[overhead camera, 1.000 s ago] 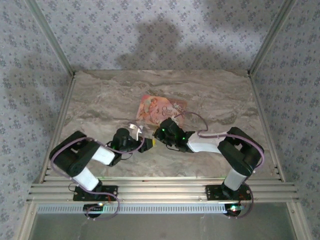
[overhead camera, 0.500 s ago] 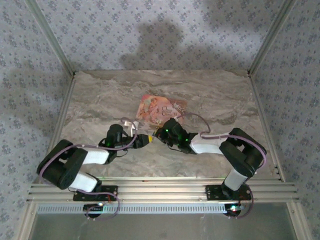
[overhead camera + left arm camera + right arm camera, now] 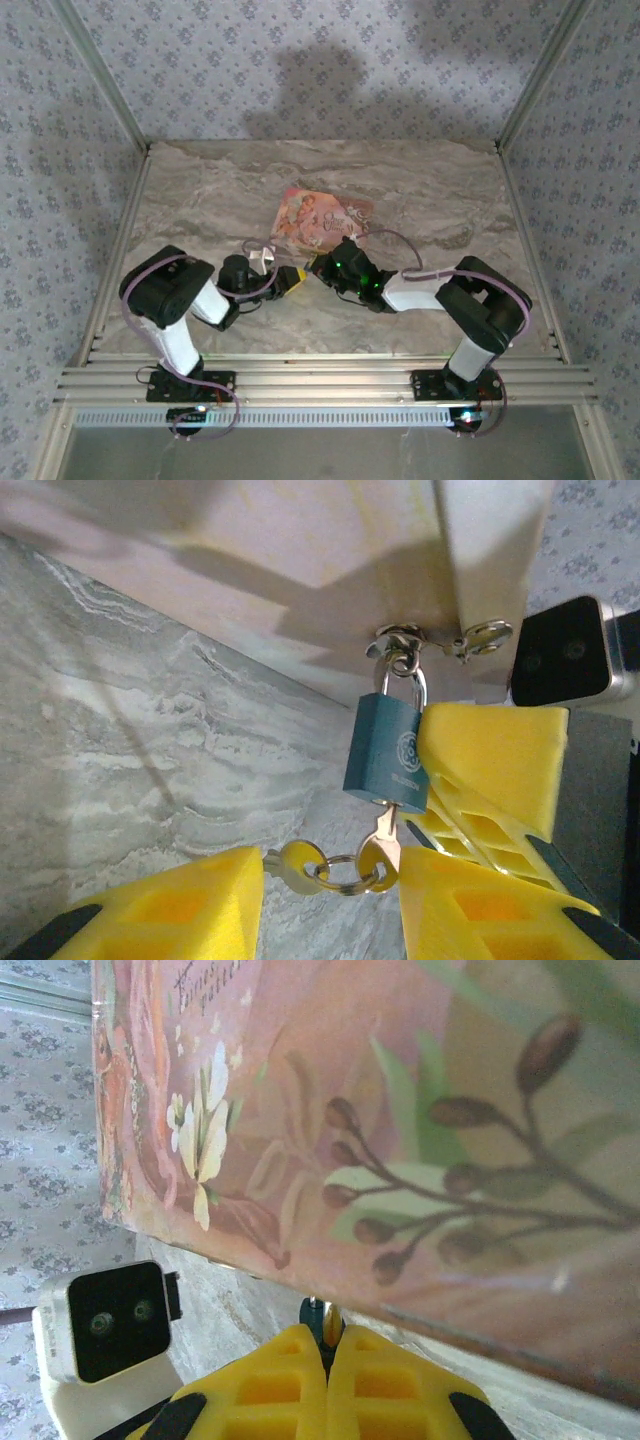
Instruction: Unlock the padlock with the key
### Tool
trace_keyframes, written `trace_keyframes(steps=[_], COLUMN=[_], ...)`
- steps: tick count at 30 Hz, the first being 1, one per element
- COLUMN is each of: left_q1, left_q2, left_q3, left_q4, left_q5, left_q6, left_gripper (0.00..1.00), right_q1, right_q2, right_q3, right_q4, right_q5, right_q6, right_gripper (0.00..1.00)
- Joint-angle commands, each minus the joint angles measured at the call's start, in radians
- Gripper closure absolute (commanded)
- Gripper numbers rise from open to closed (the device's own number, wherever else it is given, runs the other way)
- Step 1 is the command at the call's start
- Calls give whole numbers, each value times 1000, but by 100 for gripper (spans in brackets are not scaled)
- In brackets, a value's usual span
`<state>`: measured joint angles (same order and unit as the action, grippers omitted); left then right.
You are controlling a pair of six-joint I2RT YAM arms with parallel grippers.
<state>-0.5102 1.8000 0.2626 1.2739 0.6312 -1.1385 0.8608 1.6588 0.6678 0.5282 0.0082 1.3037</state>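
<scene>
A teal padlock (image 3: 388, 748) hangs from the metal hasp (image 3: 410, 640) of a pink floral box (image 3: 320, 220). Its shackle looks closed. The key (image 3: 383, 840) sits in its keyhole, joined by a ring to a second key (image 3: 285, 865). My left gripper (image 3: 330, 875) spans this bunch, one yellow finger touching the inserted key's head and the other touching the second key's tip. My right gripper (image 3: 325, 1335) is shut beside the padlock's body, its fingertips up against the lock. Both grippers meet at the box's near edge (image 3: 303, 275).
The box (image 3: 400, 1110) lies mid-table on the marble top (image 3: 220, 190). Patterned walls and metal rails enclose the table on the left, right and back. Each arm's wrist camera (image 3: 565, 650) sits close to the other gripper.
The left arm's elbow swung low to the left, then rose again, while its gripper stayed at the padlock. The right arm shifted only slightly.
</scene>
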Motion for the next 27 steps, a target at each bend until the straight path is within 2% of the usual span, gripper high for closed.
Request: trace_keyframes(steps=[1, 7, 20, 23, 27], left_q1=[7, 7, 7, 6, 6], left_q2=[25, 13, 8, -3, -28], left_q3=[-4, 6, 25, 24, 27], left_q4=[134, 133, 135, 134, 134], left_q5=[-13, -12, 16, 19, 22], left_q6=[-57, -60, -52, -53, -64], left_gripper=[61, 66, 84, 85, 75], right_q1=[-6, -5, 4, 10, 17], right_q2=[29, 42, 62, 67, 76], right_q3=[-16, -13, -11, -15, -23], right_q4=[17, 21, 38, 37, 48], right_q5=[-26, -30, -35, -36, -38], right_q6=[75, 82, 96, 99, 108], right_gripper=[100, 100, 100, 100, 100])
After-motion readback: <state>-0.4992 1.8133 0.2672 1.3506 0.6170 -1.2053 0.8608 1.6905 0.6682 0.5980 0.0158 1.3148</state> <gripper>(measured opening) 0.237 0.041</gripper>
